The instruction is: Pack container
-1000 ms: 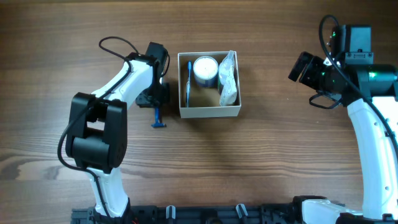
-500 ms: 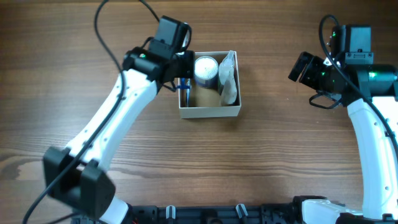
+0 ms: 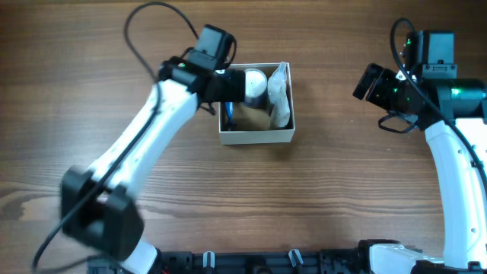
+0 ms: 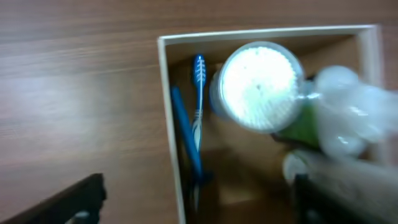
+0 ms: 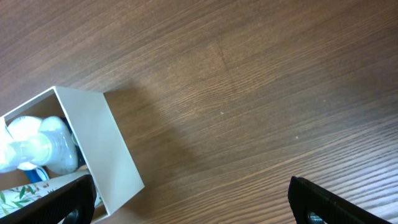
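The container (image 3: 259, 138) is a square white-walled box with a brown inside, at the table's middle. In it lie a blue toothbrush and a blue razor along the left wall, a round white-lidded jar (image 4: 258, 87), a clear bottle and a white tube with a leaf print on the right. My left gripper (image 4: 193, 205) hangs open over the box's left side, nothing between its fingers (image 4: 68, 202). In the overhead view the left gripper (image 3: 232, 87) covers the box's upper left corner. My right gripper (image 5: 196, 208) stands open above bare table, right of the container (image 5: 106, 143).
Brown wooden table (image 3: 327, 198) all round the box. The right arm (image 3: 449, 137) stands at the right edge, well apart from the box. The left arm (image 3: 144, 137) reaches diagonally from the lower left.
My left gripper carried a blue razor from the table left of the box up over the box and opened; the razor now lies inside. The right arm has not moved.
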`<state>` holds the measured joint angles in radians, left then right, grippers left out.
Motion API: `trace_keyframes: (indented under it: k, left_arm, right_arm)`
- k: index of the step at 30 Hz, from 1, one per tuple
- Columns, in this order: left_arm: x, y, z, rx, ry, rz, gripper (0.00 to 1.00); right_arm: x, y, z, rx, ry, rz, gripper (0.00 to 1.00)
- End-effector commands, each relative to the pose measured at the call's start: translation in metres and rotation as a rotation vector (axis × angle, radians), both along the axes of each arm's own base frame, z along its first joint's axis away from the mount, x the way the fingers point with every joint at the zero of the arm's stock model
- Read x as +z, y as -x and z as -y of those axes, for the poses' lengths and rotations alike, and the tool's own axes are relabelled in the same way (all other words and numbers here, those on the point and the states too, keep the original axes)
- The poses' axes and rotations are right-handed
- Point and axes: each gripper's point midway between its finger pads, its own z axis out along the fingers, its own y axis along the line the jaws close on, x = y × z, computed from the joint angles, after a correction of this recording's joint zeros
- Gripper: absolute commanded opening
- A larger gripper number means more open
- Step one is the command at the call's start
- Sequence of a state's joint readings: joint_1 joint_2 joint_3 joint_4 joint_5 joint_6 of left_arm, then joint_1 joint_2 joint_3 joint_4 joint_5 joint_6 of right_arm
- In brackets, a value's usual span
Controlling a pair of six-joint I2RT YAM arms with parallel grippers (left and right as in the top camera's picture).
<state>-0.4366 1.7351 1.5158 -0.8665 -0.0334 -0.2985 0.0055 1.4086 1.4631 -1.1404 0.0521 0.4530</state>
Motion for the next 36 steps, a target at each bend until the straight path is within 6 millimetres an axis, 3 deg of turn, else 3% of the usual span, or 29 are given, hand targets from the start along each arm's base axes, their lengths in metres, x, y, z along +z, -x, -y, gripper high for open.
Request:
trace_keyframes:
  k: [1,6,12,15,18,19,24,32,36]
  left_arm:
    - [0.073,0.023,-0.021,0.027,0.034,0.139,1.0]
    - [0.134,0.067,-0.027,-0.011,0.126,0.243,1.0]
    - [0.163,0.11,-0.068,0.05,0.09,0.295,1.0]
    - [0.167,0.12,-0.093,0.116,0.072,0.32,1.0]
    - [0.148,0.122,-0.114,0.183,0.05,0.314,1.0]
    - [0.133,0.117,-0.12,0.209,0.056,0.332,1.0]
    - [0.076,0.107,-0.121,0.214,0.18,0.46,1.0]
    - [-0.015,0.132,-0.127,0.207,0.251,0.575,1.0]
    - [-0.042,0.147,-0.129,0.205,0.256,0.598,1.0]
  right_arm:
    - [0.002,-0.003,0.0,-0.015,-0.017,0.007,1.0]
    - [0.002,-0.003,0.0,-0.015,-0.017,0.007,1.0]
    - [0.002,-0.003,0.0,-0.015,-0.017,0.007,1.0]
    - [0.002,-0.003,0.0,-0.015,-0.017,0.007,1.0]
    - [0.002,-0.003,0.0,-0.015,-0.017,0.007,1.0]
    - [0.002,-0.003,0.0,-0.015,-0.017,0.007,1.0]
    - [0.002,-0.003,0.0,-0.015,-0.017,0.007,1.0]
    - [0.002,-0.003,0.0,-0.015,-0.017,0.007,1.0]
    - [0.002,-0.003,0.0,-0.015,-0.017,0.007,1.0]
